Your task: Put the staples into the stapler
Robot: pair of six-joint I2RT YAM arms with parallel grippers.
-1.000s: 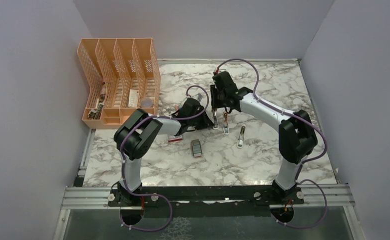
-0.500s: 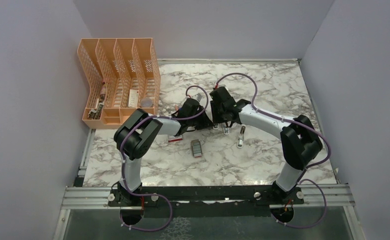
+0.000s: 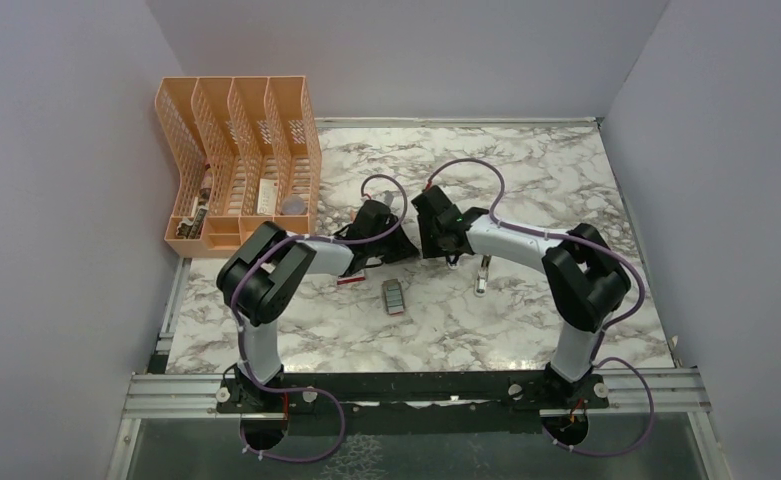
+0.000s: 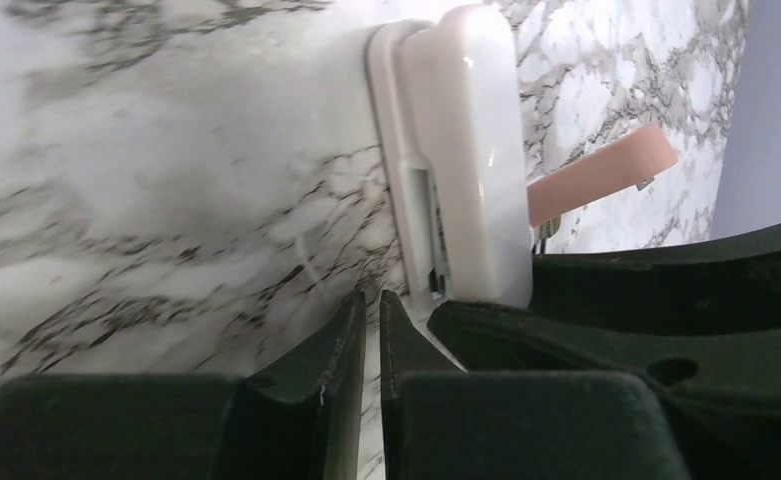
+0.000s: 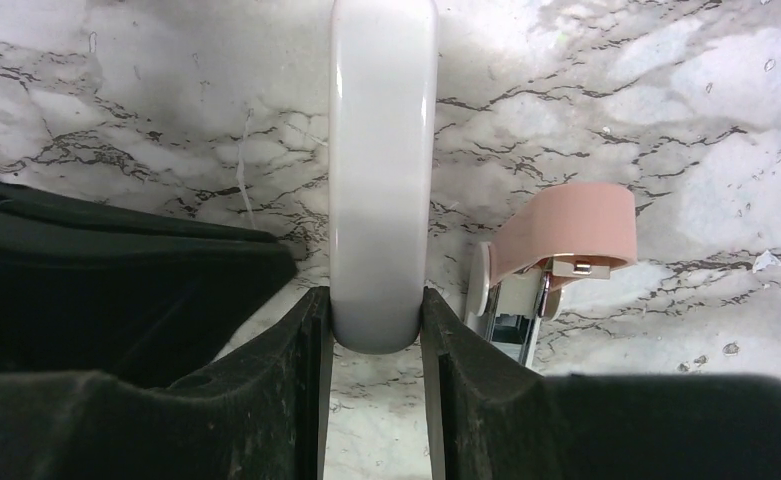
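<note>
Stapler (image 5: 382,170) first: the white bar sits with its rounded near end pinched between the two fingers of my right tool (image 5: 376,320), both fingers pressed against its sides. I cannot tell whether it rests on the table (image 3: 526,170) or hangs just above it. My left tool (image 4: 371,305) is all but closed, only a thin slit between its tips and nothing in it; the tips sit just left of the stapler's edge, close against the right tool's black body. The pink block (image 5: 571,230) lies just right of the stapler, apart from it. The staples (image 3: 394,297) lie on the marble nearer my bases, with the red-and-white box (image 3: 351,279) to their left and another stapler (image 3: 483,272) off to the right. Both tools meet mid-table, well away from every edge; broad marble runs to the far and right edges, while the orange file rack (image 3: 236,150) fills the far left corner.
</note>
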